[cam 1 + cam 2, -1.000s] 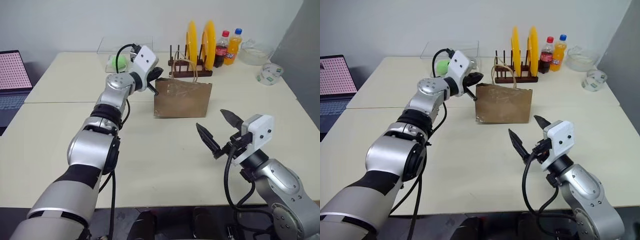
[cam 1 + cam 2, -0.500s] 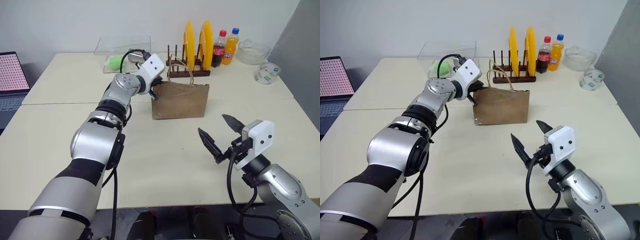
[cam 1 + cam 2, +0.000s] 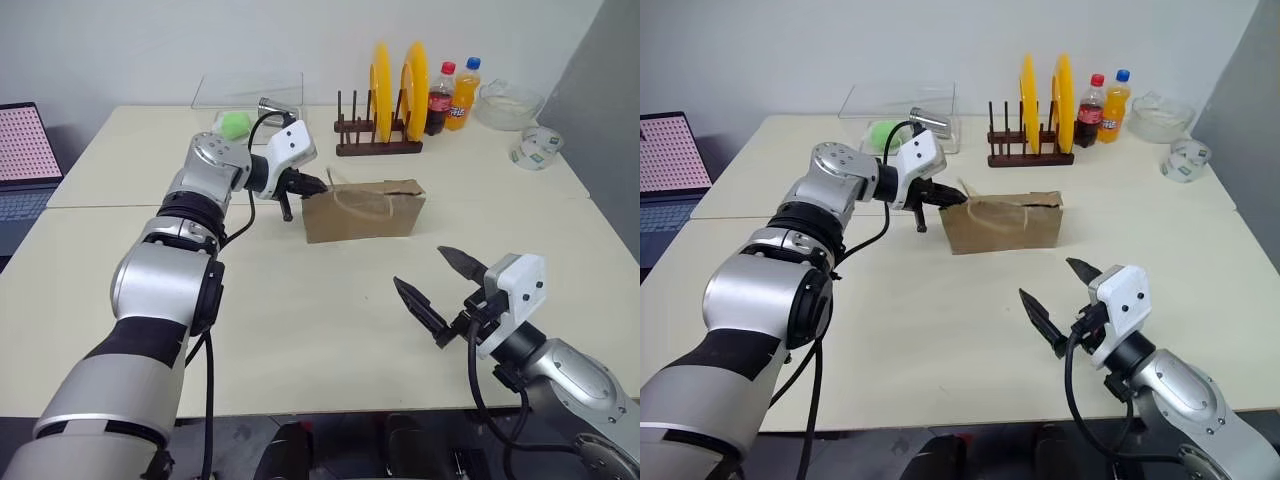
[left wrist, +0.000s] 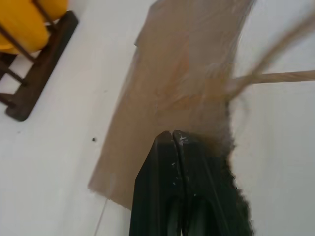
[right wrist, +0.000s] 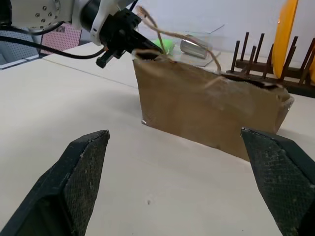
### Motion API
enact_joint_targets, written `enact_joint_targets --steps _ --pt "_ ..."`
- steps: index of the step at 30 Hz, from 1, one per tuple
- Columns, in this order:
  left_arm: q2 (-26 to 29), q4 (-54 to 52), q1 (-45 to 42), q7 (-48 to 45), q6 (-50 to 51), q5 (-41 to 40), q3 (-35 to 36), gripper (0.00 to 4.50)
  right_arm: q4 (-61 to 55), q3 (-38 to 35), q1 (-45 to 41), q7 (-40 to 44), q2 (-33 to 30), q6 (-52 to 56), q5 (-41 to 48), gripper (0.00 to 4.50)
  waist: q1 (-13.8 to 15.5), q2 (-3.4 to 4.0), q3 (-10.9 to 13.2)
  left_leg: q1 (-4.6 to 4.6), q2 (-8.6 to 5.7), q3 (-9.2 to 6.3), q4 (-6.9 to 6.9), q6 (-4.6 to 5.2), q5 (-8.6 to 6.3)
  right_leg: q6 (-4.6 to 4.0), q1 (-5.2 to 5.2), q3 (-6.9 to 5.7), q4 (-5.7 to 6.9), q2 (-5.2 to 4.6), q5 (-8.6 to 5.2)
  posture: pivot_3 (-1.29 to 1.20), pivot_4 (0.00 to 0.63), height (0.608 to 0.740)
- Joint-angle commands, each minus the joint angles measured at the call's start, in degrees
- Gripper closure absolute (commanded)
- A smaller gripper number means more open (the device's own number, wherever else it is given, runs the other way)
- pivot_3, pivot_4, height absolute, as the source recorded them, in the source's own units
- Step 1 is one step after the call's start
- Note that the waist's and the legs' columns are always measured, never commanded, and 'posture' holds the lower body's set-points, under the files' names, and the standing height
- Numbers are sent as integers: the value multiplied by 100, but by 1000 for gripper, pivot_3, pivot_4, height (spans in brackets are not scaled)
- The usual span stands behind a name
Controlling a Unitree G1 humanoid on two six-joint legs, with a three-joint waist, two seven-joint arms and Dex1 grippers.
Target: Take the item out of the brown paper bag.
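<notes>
Brown paper bag (image 3: 364, 211) on the cream table (image 3: 300, 320), near the middle of the head view, lying low with its top edge folded and creased, cord handle (image 3: 992, 203) draped across its face. Left gripper (image 3: 305, 184) at the bag's 9 o'clock corner, fingers pressed together, tips pinched on the upper corner of the paper; in the left wrist view the two black fingers (image 4: 170, 177) meet flat against each other with the brown paper right at their tips. Right gripper (image 3: 440, 290) toward 5 o'clock from the bag, well apart from it and above the bare table, fingers spread wide with nothing between them; in the right wrist view the bag (image 5: 206, 110) stands between the two splayed fingers (image 5: 81, 167), farther off. Whitish-silver item not to be made out; bag interior hidden.

Behind the bag at 12 o'clock, wooden plate rack (image 3: 378, 140) holding two yellow plates (image 3: 395, 85). Cola bottle (image 3: 440, 95) and orange soda bottle (image 3: 463, 90) just beside the rack toward 1 o'clock. Clear box (image 3: 245, 95) at 11 o'clock, a green object (image 3: 235, 122) and a steel cup (image 3: 275, 106) inside it. Tape roll (image 3: 538, 148) at 2 o'clock near the table's far edge. Laptop (image 3: 25, 160) at 9 o'clock, well apart.
</notes>
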Motion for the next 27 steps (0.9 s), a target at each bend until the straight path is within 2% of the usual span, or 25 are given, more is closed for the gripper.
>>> enact_joint_targets --steps 1,6,12,15,19,25,26,27 --pt "136 -389 163 -802 102 -204 29 4489 -494 -186 -38 -36 -120 -115 260 0 -1 0 0 0 0 0 0 0 0 0 0 0 0 0 0 0 150 740" --pt "354 -1178 667 -1684 465 -408 -106 4489 -494 -211 -142 -92 -254 -24 506 0 -19 0 0 2 1 -1 0 0 0 0 1 0 2 1 0 0 150 740" --pt "549 -2251 1139 -1589 397 -705 3 4489 -494 -237 -139 -148 -406 42 770 0 -9 0 0 0 2 -8 4 1 1 0 3 -2 3 1 0 0 150 740" --pt "709 -3148 1489 -1542 194 -970 118 4489 -494 -267 -14 -138 -557 -14 925 0 -8 0 0 1 3 -8 3 1 1 -1 3 -1 2 1 0 0 150 740" --pt "1055 -4658 2260 -1682 247 -1488 -33 3640 -494 -268 279 -20 -955 -139 941 0 -18 2 -1 4 5 -6 2 1 1 -1 4 3 2 1 1 0 150 740" --pt "1262 -5952 3271 -1668 -373 -1864 -20 1763 -494 -92 579 201 -1508 -345 935 0 18 0 -3 9 6 -7 7 1 1 -1 15 2 0 1 1 0 150 740" --pt "1260 -6135 3563 -1668 -674 -1888 -73 1560 -494 -16 613 239 -1573 -372 898 0 18 0 -5 13 5 -6 7 1 1 -1 19 3 0 0 1 0 150 740" --pt "1256 -6261 3802 -1649 -931 -1883 -130 1560 -494 54 644 261 -1620 -402 857 0 14 0 -7 18 6 -4 5 1 0 -1 21 6 -1 0 1 0 150 740"
